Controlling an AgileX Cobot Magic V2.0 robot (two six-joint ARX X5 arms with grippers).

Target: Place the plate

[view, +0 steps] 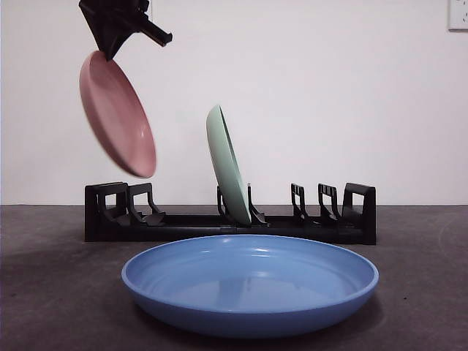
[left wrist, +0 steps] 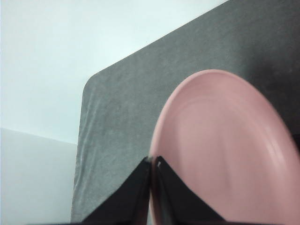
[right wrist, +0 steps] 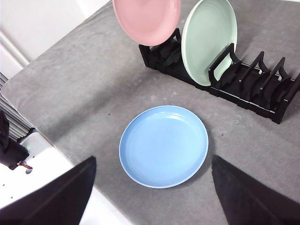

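I see the left gripper [left wrist: 152, 164] clamping the pink plate [view: 117, 113] by its rim above the rack [view: 230, 216]; the right gripper [right wrist: 150, 187] hangs open. A green plate [view: 228, 164] stands in the rack.

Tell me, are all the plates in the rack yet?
Not yet. The green plate already stands in the black rack. The left claw grips the pink plate by its rim, up in the air above the rack's end. The blue plate lies flat on the table, untouched; the right claw waits open above it.
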